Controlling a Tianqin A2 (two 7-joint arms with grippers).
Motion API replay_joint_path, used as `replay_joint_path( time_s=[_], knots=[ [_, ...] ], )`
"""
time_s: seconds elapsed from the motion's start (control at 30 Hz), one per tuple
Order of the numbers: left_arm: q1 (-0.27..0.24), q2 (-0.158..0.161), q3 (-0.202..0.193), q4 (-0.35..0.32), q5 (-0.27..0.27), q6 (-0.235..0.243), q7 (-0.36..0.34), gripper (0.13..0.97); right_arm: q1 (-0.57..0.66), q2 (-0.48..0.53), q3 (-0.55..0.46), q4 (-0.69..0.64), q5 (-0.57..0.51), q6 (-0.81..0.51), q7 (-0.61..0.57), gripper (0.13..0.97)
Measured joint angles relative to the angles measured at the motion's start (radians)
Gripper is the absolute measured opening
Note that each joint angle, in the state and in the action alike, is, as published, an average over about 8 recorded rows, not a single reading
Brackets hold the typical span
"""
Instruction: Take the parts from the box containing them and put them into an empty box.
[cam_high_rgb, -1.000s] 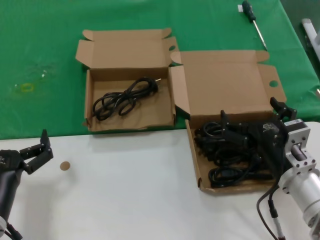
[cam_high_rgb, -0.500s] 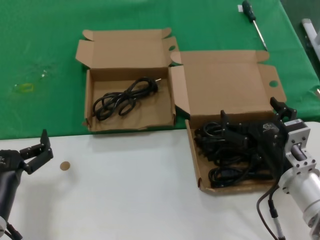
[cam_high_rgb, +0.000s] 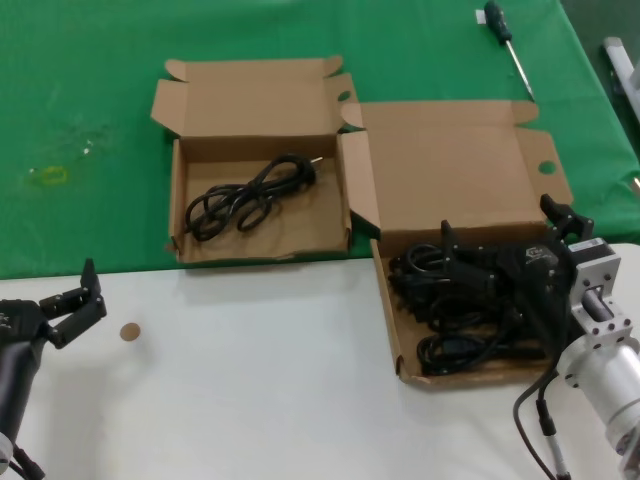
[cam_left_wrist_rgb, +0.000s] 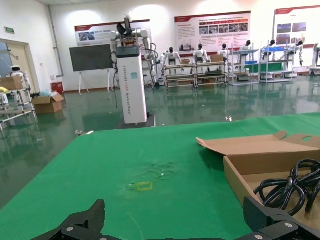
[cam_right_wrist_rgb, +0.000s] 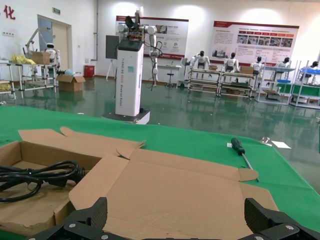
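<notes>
- My right gripper (cam_high_rgb: 470, 268) hovers above the right-hand cardboard box (cam_high_rgb: 388, 300), jaws spread wide over the pile of black power cords (cam_high_rgb: 450, 345).
- Neither finger is touching a loop; it's black on black, and the gripper body hides the middle of the pile.
- Left gripper (cam_high_rgb: 75, 300) is parked over the white desk (cam_high_rgb: 250, 400) at the near left, jaws open, holding nothing.
- The other cardboard box (cam_high_rgb: 176, 200) lies just left and farther back on the green cloth (cam_high_rgb: 80, 100), with one cord bundle (cam_high_rgb: 250, 195) already in it.
- To do this well, I'd close on one bundle's loops only, lift straight up and watch for neighbours tangling along.
- I'd clear the near side flap of the right box's lid before moving across.
- Screwdriver (cam_high_rgb: 508, 40) lies well behind, out of the path.
- Wrist views show the cord bundle in the other box but nothing of the pile below my right jaws.
- I can't count the cords.
</notes>
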Motion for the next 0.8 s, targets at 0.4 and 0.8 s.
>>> replay_joint_path(
  time_s=[0.4,0.8],
  knots=[
    [0.0,0.0,0.0,0.0,0.0,0.0,0.0,0.966,0.0,0.0,0.0,0.0,0.0,0.0,0.0,0.966],
    [0.0,0.0,0.0,0.0,0.0,0.0,0.0,0.966,0.0,0.0,0.0,0.0,0.0,0.0,0.0,0.966]
  ],
)
